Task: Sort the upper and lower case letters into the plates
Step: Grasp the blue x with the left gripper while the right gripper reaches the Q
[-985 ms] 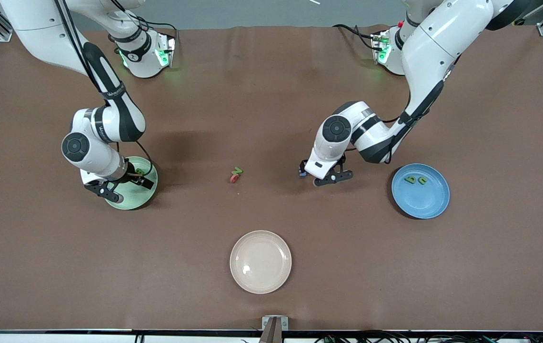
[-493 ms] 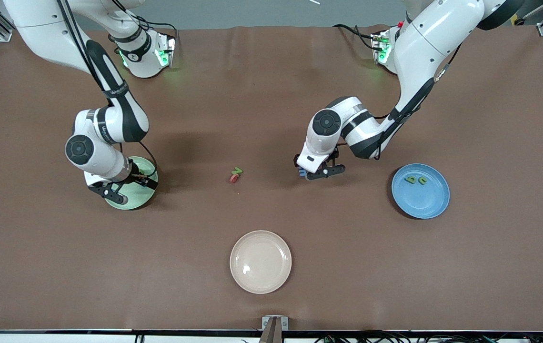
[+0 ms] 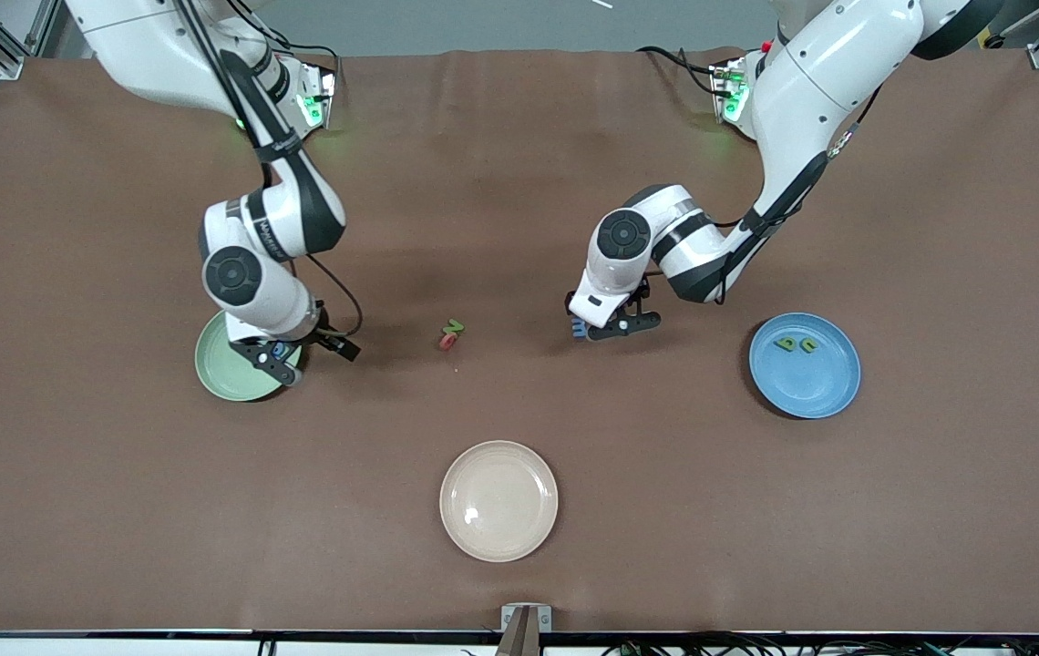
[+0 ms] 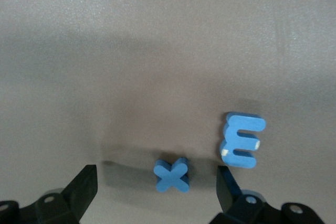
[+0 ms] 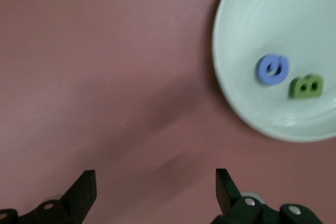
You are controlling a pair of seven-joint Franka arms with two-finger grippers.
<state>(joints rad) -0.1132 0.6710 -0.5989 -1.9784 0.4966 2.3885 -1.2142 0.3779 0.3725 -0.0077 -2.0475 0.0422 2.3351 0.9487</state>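
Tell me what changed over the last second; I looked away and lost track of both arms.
The right end effector, open and empty, swung off the mint plate toward the table's middle, leaving the blue G and green B in it. The left end effector shifted slightly toward the right arm's end and now hovers open over the blue x, beside the blue m. The plates and the other letters stayed put.

Your right wrist camera looks down on the brown counter (image 5: 105, 77). A pale green plate (image 5: 247, 103) sits partly in view, holding a blue G (image 5: 272, 69) and a green B (image 5: 306, 86) just beside each other. The right gripper (image 5: 152, 192) has its jaws spread wide over bare counter, holding nothing.
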